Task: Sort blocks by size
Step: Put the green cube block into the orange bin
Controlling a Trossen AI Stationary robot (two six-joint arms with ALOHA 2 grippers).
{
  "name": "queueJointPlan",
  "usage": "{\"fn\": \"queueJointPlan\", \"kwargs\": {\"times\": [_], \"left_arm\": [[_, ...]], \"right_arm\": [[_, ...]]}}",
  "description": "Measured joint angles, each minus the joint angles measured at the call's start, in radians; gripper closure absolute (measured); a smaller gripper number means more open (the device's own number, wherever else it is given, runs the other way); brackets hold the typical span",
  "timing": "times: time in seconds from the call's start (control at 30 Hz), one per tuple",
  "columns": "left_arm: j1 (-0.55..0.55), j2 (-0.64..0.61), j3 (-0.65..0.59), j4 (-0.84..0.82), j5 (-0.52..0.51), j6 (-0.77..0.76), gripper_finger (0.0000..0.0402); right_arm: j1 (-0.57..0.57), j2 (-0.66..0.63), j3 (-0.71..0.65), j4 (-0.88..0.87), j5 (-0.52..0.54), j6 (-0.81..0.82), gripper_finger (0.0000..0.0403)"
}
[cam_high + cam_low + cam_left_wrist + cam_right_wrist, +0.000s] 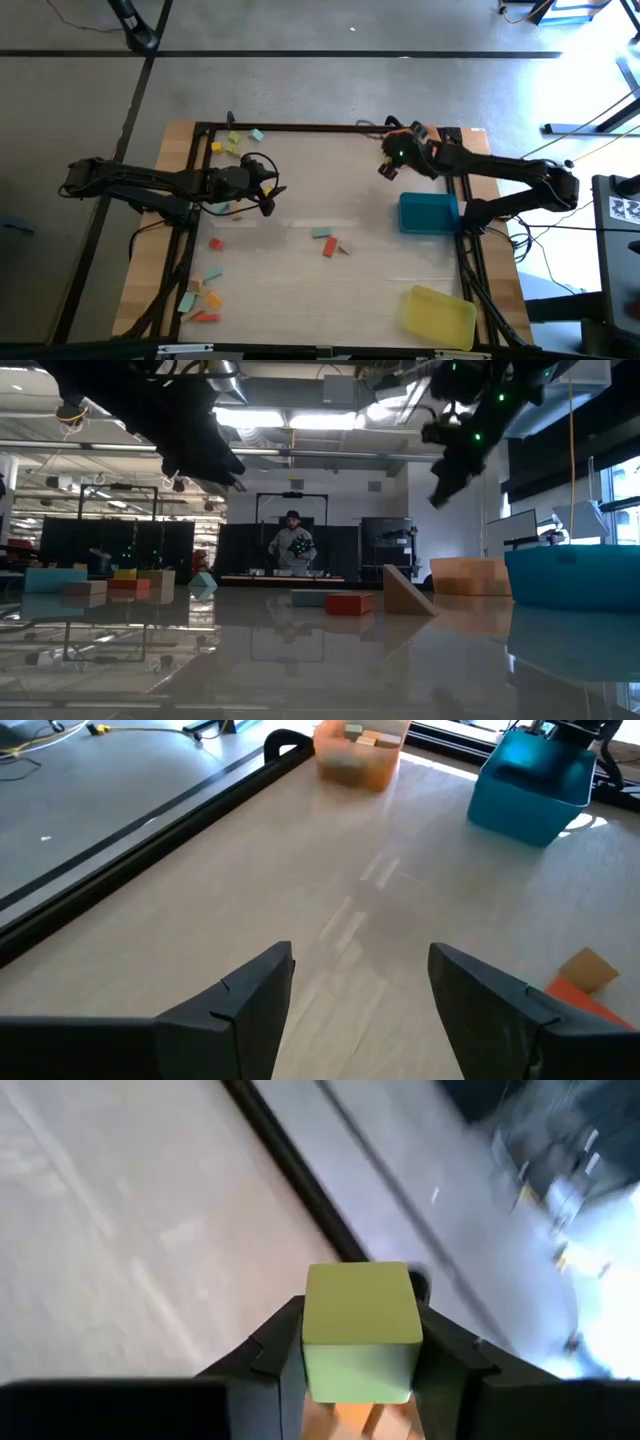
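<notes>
My right gripper [362,1325] is shut on a yellow-green cube [362,1305] and hangs in the air over the table's far right part [388,165], beside the orange tray [420,133]. My left gripper [360,980] is open with nothing between its fingers, above the table's left part [270,190]. Loose blocks lie flat on the table in three groups: at the far left [235,142], at the near left [203,297] and in the middle [328,241]. My right gripper pinches the cube by two opposite sides [310,1335] between its two fingers. The fingers slant down toward the table. The cube is lifted clear of the table, with its top face showing level between the fingers.
A blue tray [428,212] stands at the right, a yellow tray [440,312] at the near right. The orange tray [360,755] holds a few blocks. A dark frame [300,127] runs along the table's edges. A person [292,545] stands in the room beyond.
</notes>
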Motion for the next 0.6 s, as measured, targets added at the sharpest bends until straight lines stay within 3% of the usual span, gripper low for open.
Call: {"fn": "queueJointPlan", "kwargs": {"times": [0.33,0.6], "left_arm": [[0.0,0.0,0.0,-0.002,0.0,0.007,0.018],[0.0,0.0,0.0,-0.005,0.0,0.007,0.018]], "right_arm": [[-0.291,0.036,0.0,-0.046,-0.186,0.124,0.0268],[-0.426,0.107,0.0,-0.038,-0.238,0.169,0.0224]]}}
